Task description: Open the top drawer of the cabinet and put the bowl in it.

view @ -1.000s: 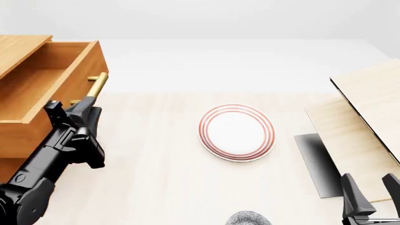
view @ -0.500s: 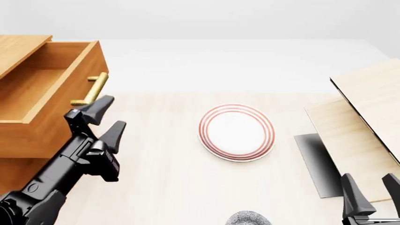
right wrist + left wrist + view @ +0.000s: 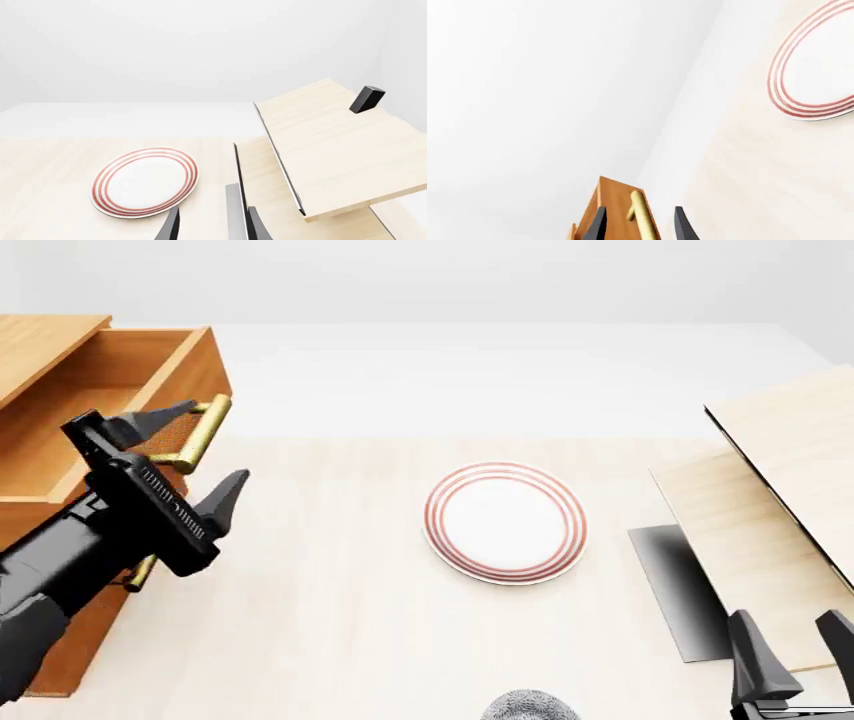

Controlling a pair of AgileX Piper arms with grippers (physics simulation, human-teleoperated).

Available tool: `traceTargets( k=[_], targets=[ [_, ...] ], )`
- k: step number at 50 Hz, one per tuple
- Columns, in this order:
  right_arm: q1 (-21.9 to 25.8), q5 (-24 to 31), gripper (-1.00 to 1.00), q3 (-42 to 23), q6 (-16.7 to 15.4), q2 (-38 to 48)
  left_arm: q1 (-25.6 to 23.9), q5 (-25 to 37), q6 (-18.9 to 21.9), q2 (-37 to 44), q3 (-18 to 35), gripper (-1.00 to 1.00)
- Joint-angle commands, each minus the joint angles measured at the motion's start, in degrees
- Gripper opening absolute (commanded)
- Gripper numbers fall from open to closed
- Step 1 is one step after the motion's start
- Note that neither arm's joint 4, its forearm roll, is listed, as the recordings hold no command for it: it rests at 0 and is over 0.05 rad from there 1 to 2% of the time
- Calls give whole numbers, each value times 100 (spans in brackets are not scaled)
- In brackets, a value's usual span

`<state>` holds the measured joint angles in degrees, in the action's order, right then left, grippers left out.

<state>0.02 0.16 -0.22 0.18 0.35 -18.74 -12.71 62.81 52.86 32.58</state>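
Note:
The orange-brown cabinet (image 3: 38,340) stands at the far left with its top drawer (image 3: 94,410) pulled out and nothing inside it. The drawer's brass handle (image 3: 203,430) runs between the spread fingers of my left gripper (image 3: 187,455), which is open. In the left wrist view the handle (image 3: 638,207) lies between the fingertips of the left gripper (image 3: 639,227); contact cannot be told. Only the speckled rim of the bowl (image 3: 530,706) shows, at the front edge. My right gripper (image 3: 794,652) is open to the bowl's right, holding nothing.
A white plate with red rings (image 3: 505,522) (image 3: 145,181) lies mid-table. Pale wood boards (image 3: 781,480) (image 3: 333,145) lean at the right over a dark grey mat (image 3: 671,585), with a dark block (image 3: 366,98) on top. A lower drawer handle (image 3: 134,575) shows beside the left arm.
The left gripper came off the handle, spread its fingers wide, then turned and rose so the fingers straddle the handle. Drawer, bowl, plate and right arm have not moved.

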Motion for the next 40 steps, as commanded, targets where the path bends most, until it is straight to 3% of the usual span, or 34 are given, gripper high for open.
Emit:
traceTargets(
  k=[1,14,22,23,27,30,32,40],
  targets=[
    [-1,-5,100,2,-5,-3,-23,1553,-1420,85,1059,100],
    [-2,-5,100,2,-5,-2,215,2833,-2865,683,2284,100],
    [0,-5,100,2,-4,-3,459,3472,-3248,814,2861,100],
    [-1,-5,100,2,-4,-2,447,3690,-3499,992,3126,100],
    [0,-5,100,2,-5,-2,594,3994,-3816,1124,3402,100],
    [-1,-5,100,2,-4,-3,915,4039,-3617,930,3225,100],
    [-2,-5,100,2,-4,-2,732,4160,-3931,1125,3531,100],
    [0,-5,100,2,-3,-2,1083,4825,-4501,1300,4237,100]
  ],
)
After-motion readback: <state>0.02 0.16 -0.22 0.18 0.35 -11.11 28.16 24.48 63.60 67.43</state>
